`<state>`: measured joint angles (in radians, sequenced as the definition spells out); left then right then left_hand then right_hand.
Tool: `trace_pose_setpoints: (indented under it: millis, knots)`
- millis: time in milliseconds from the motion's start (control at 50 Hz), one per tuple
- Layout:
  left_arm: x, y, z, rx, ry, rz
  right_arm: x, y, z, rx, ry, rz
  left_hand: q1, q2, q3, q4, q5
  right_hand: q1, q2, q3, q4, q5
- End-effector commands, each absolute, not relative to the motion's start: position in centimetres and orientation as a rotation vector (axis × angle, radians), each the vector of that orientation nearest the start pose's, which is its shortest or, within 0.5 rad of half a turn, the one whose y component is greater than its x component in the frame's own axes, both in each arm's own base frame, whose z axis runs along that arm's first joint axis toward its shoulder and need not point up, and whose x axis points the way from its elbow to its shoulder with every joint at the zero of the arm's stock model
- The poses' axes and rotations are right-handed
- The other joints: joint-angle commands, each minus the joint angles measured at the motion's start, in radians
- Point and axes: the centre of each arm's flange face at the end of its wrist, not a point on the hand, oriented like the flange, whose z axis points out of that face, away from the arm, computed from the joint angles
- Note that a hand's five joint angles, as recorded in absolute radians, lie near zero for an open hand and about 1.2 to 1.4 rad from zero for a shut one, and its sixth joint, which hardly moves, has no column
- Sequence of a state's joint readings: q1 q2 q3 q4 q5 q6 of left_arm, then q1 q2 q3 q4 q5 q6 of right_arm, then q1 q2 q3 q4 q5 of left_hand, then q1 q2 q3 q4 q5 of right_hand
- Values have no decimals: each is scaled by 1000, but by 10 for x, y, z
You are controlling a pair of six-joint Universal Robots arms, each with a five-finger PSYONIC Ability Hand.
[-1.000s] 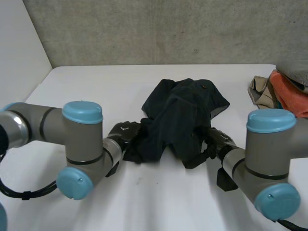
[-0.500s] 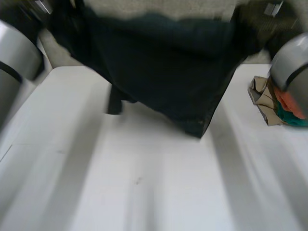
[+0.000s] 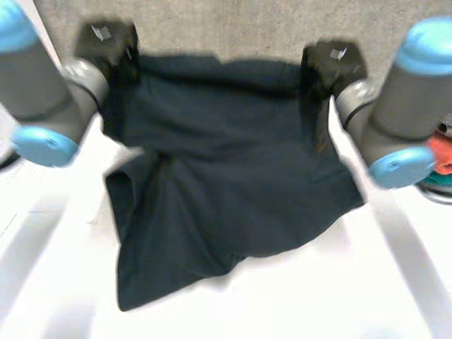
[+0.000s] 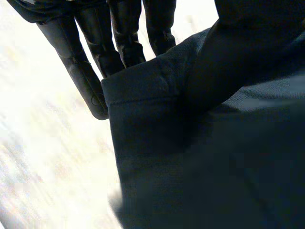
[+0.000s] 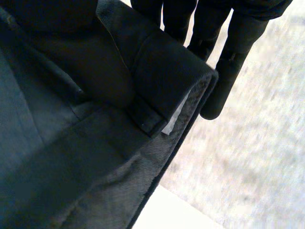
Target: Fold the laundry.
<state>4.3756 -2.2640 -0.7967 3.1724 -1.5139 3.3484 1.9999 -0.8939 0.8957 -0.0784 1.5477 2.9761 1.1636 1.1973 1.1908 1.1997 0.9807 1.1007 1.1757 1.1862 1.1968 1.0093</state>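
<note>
**Garment raised and spread between both hands**

A second ago the dark garment was lying bunched on the worktop with a hand at each side. Now both arms are holding it up, and it is hanging open as a wide sheet with its lower part trailing on the worktop. The left hand is gripping one upper corner and the right hand the other. In the left wrist view, straight fingers are lying behind the hem, seemingly pinching the cloth against the thumb. The right hand's fingers are doing the same at the waistband. The shake-out looks nearly done, so laying the garment flat is probably coming next, before any fold.

Counted: one garment, two hands on it, and one laundry pile waiting at the worktop's right edge, well apart.
</note>
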Motion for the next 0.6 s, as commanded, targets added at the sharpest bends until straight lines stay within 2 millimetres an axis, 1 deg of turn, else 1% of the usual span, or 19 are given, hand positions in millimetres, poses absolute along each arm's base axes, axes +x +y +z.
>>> trace_pose_setpoints:
  millis: [20, 40, 60, 80, 100, 140, 160, 200, 220, 280, 300, 340, 360, 400, 440, 460, 520, 540, 600]
  knots:
    - [-300, -428, 181, 763, 2178, -2386, 327, -401, 179, -553, 1949, -2230, -76, -110, -103, -112, -68, -204, -278, -289, -300, -287]
    - [-302, -432, 176, 761, 2161, -2414, 328, -411, 170, -547, 1940, -2290, -628, -661, -655, -664, -619, -926, -1001, -1012, -1022, -1009]
    - [-303, -434, 176, 755, 2151, -2428, 328, -416, 167, -549, 1937, -2325, -886, -920, -913, -922, -877, -926, -1001, -1012, -1022, -1009]
    - [-303, -435, 179, 742, 2140, -2439, 327, -420, 165, -556, 1940, -2358, -989, -1023, -1016, -1025, -981, -926, -1001, -1012, -1022, -1009]
    - [-302, -436, 183, 724, 2127, -2450, 325, -424, 163, -568, 1952, -2382, -989, -1023, -1016, -1025, -981, -926, -1001, -1012, -1022, -1009]
    - [-295, -438, 205, 632, 2075, -2491, 318, -433, 172, -598, 1964, -2434, -989, -1023, -1016, -1025, -981, -926, -1001, -1012, -1022, -1009]
    - [-290, -437, 224, 569, 2040, -2516, 314, -433, 180, -608, 1975, -2421, -989, -1023, -1016, -1025, -981, -926, -1001, -1012, -1022, -1009]
    - [-285, -432, 242, 517, 2011, -2533, 310, -431, 197, -610, 1961, -2419, -989, -1023, -1016, -1025, -981, -926, -1001, -1012, -1022, -1009]
    - [-283, -423, 260, 493, 1987, -2546, 307, -427, 213, -621, 1948, -2413, -989, -1023, -1016, -1025, -981, -926, -1001, -1012, -1022, -1009]
    - [-278, -405, 281, 477, 1978, -2547, 302, -415, 238, -669, 1925, -2402, -989, -1023, -1016, -1025, -981, -926, -1001, -1012, -1022, -1009]
    - [-276, -389, 291, 491, 1995, -2536, 300, -403, 253, -728, 1906, -2383, -989, -1023, -1016, -1025, -981, -926, -1001, -1012, -1022, -1009]
    - [-274, -371, 300, 523, 2027, -2515, 297, -390, 266, -806, 1892, -2362, -989, -1023, -1016, -1025, -981, -926, -1001, -1012, -1022, -1009]
    - [-273, -361, 301, 547, 2055, -2494, 295, -382, 271, -852, 1887, -2348, -989, -1023, -1016, -1025, -981, -926, -1001, -1012, -1022, -1009]
    - [-272, -328, 300, 647, 2161, -2408, 290, -358, 284, -981, 1883, -2295, -983, -1017, -1010, -1019, -975, -926, -1001, -1012, -1022, -1009]
    - [-270, -306, 296, 725, 2242, -2335, 285, -341, 290, -1069, 1895, -2250, -912, -946, -940, -948, -904, -926, -1001, -1012, -1022, -1009]
    - [-268, -284, 289, 803, 2331, -2248, 281, -322, 291, -1165, 1908, -2184, -787, -821, -814, -823, -779, -926, -1001, -1012, -1022, -1009]
    - [-262, -249, 275, 911, 2472, -2087, 272, -296, 289, -1301, 1947, -2063, -674, -708, -701, -710, -666, -903, -978, -988, -999, -986]
    - [-258, -227, 264, 977, 2560, -1972, 264, -279, 284, -1386, 1984, -1962, -645, -679, -672, -681, -637, -850, -925, -936, -946, -933]
    - [-251, -198, 247, 1069, 2666, -1799, 252, -257, 270, -1501, 2045, -1766, -580, -614, -608, -616, -572, -738, -813, -824, -834, -821]
